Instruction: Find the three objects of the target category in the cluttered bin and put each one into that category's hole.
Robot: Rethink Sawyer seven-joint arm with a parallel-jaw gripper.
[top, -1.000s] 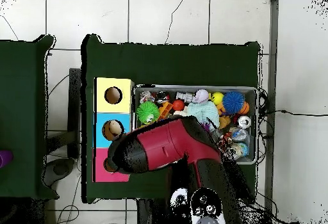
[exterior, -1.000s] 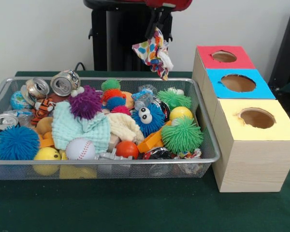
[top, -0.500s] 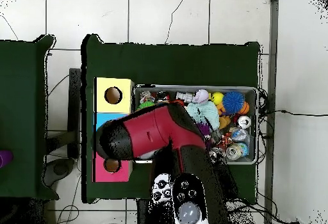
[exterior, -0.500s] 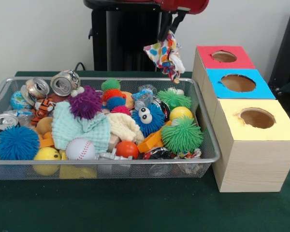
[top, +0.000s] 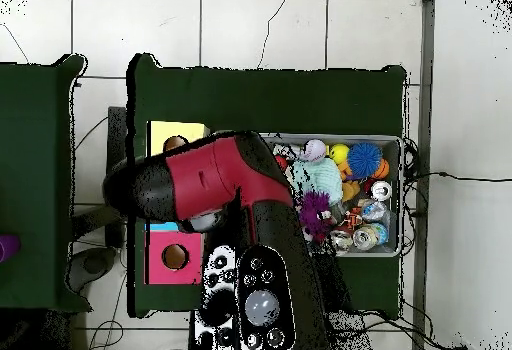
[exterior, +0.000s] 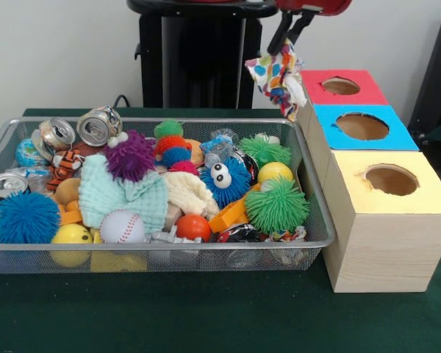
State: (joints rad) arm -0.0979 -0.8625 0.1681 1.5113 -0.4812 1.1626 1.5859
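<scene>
In the front view my gripper (exterior: pixel 289 37) hangs high at the top edge, shut on a polka-dot cloth (exterior: pixel 277 74) that dangles just left of the red-topped box (exterior: pixel 339 87). Beside that box stand the blue-topped box (exterior: pixel 361 126) and the yellow-topped box (exterior: pixel 390 181), each with a round hole. The wire bin (exterior: pixel 309 243) holds a mint cloth (exterior: pixel 121 194) and a cream cloth (exterior: pixel 187 193) among the toys. From overhead, the red arm (top: pixel 215 181) covers the gripper and most of the boxes; the red box hole (top: pixel 175 257) shows.
The bin (top: pixel 401 196) is packed with spiky balls, a baseball (exterior: pixel 122 226), crushed cans (exterior: pixel 98 125), a tiger toy and small balls. A black pedestal (exterior: pixel 198 51) stands behind it. Green table surface lies in front of the bin and boxes.
My gripper has carried the polka-dot cloth from above the bin's back edge rightward in the front view, toward the red-topped box. Overhead, the arm has swung over the boxes.
</scene>
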